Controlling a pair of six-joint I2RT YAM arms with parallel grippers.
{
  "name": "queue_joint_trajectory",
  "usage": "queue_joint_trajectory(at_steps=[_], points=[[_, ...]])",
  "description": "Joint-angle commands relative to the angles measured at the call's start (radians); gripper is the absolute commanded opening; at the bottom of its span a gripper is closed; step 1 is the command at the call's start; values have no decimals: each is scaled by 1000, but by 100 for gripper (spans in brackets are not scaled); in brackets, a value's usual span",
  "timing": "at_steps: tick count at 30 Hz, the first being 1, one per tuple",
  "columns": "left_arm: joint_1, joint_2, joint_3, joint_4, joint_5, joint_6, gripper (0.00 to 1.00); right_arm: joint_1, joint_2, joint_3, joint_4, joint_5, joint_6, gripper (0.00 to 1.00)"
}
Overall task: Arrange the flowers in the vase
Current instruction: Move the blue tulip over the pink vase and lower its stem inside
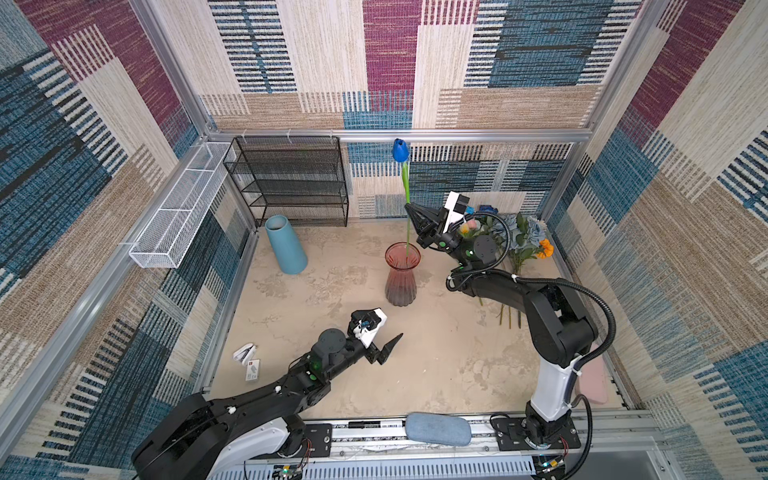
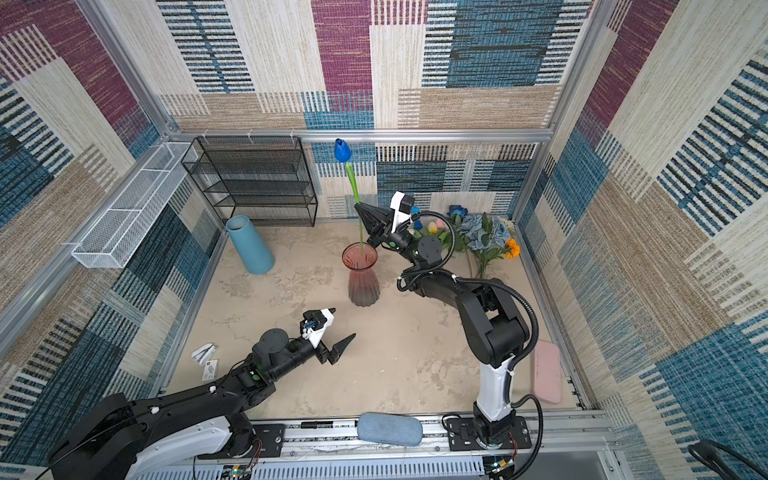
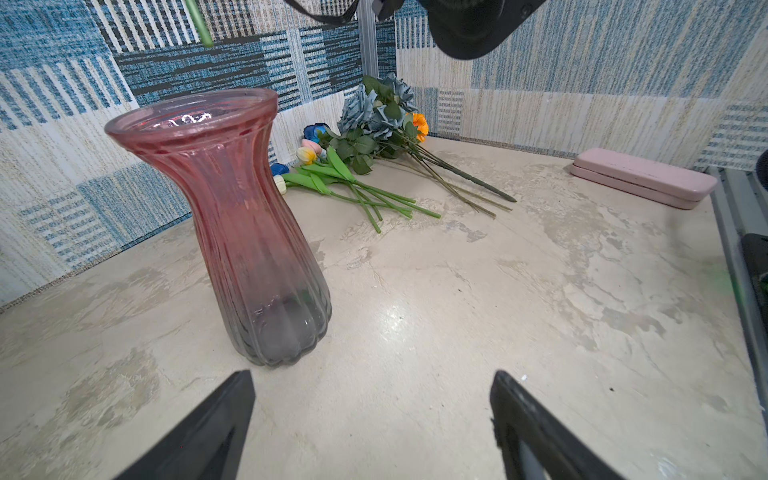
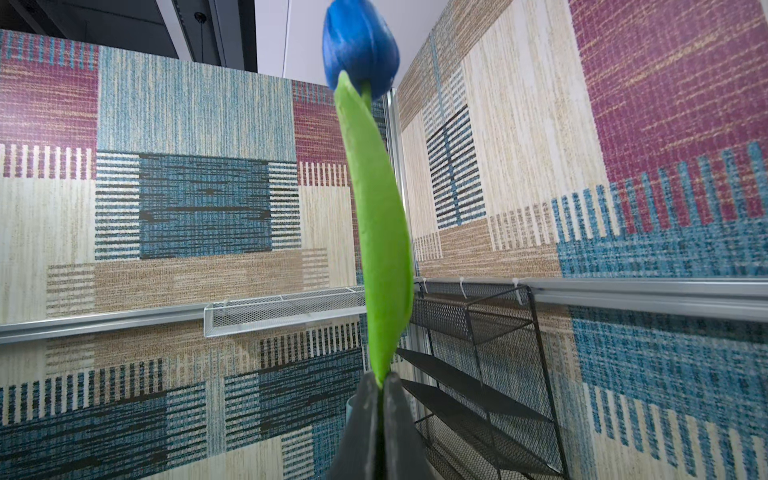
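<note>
Tabletop [image 1: 436, 353]: right claw [image 1: 409, 206] pinches tulip [image 1: 400, 150] (above vase [image 1: 401, 274]).

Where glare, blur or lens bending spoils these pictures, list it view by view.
Left wrist view: white glare on the vase rim, sheen on the table. Right wrist view: the right gripper, shut on the blue tulip, is blurred, too near the lens. Both top views: corner posts splay outward; light even, shadows faint.

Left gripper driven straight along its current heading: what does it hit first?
Probably the tulip stems lying on the table; the pink vase sits just beside that line. Left gripper is open; depth is unclear.
</note>
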Motion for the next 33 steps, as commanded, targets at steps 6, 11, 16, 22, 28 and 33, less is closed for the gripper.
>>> queue_joint_trajectory(at_steps=[6,11,16,22,28,33], points=[[0,39,16,77,27,0,92,7,-5,-92,31,10,-110,0],[0,30,15,72,29,-5,92,8,-17,-148,17,12,-169,0],[0,15,15,56,23,-2,92,8,-30,-180,-3,1,-222,0],[0,18,19,43,8,10,92,8,-33,-194,-31,-7,-266,8],[1,46,26,49,17,7,91,8,-27,-199,-58,2,-279,28],[0,48,26,49,11,12,91,8,-42,-218,-108,38,-312,36]])
